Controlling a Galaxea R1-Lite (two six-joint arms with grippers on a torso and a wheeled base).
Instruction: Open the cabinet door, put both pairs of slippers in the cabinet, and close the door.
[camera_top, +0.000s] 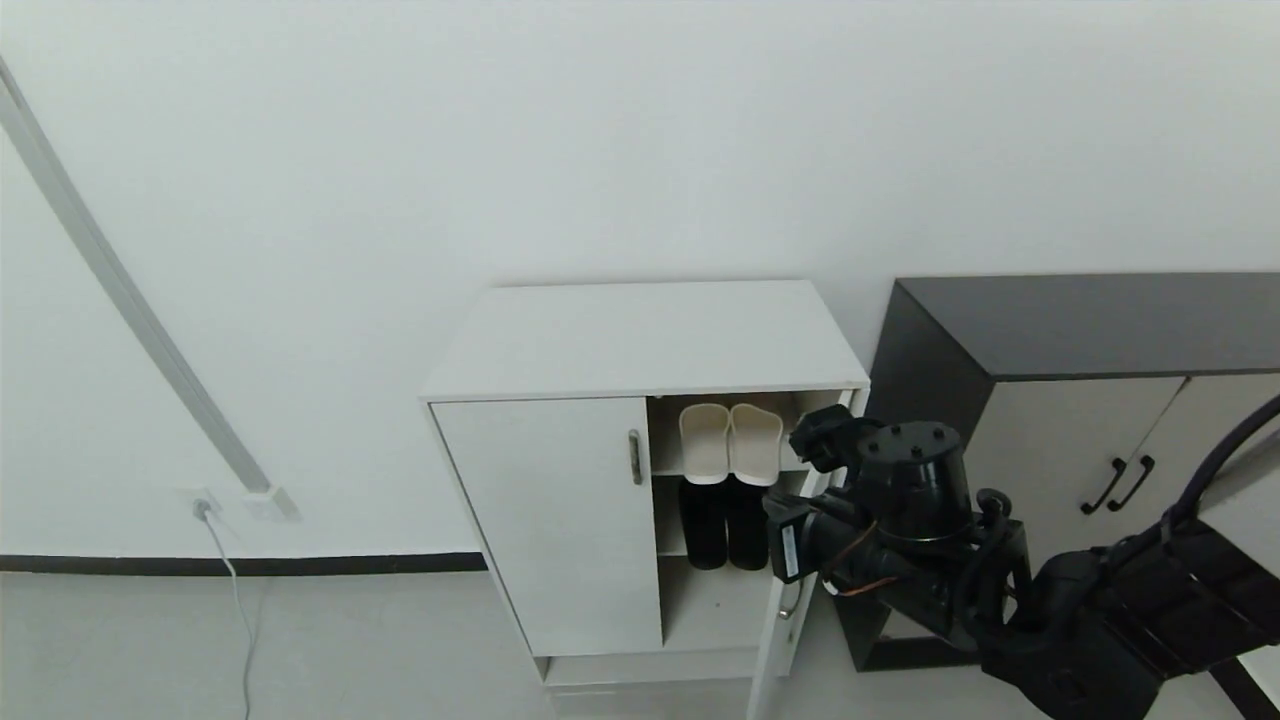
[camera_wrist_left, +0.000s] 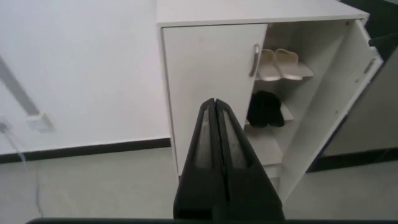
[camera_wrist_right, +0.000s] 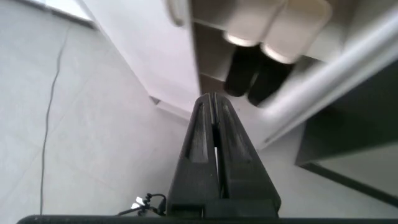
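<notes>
The white cabinet (camera_top: 640, 340) has its left door (camera_top: 550, 520) closed and its right door (camera_top: 790, 590) swung open toward me. A cream pair of slippers (camera_top: 730, 443) lies on the top shelf, and a black pair (camera_top: 722, 525) on the shelf below. Both pairs also show in the left wrist view, cream (camera_wrist_left: 280, 64) above black (camera_wrist_left: 266, 109). My right arm (camera_top: 900, 490) is beside the open door. My right gripper (camera_wrist_right: 214, 99) is shut and empty, pointing at the shelves. My left gripper (camera_wrist_left: 215, 102) is shut and empty, some way in front of the closed door.
A dark cabinet (camera_top: 1080, 330) with two black handles stands just right of the open door. A wall socket (camera_top: 205, 508) with a grey cable hanging to the floor is on the left. Bare floor lies in front of the cabinet.
</notes>
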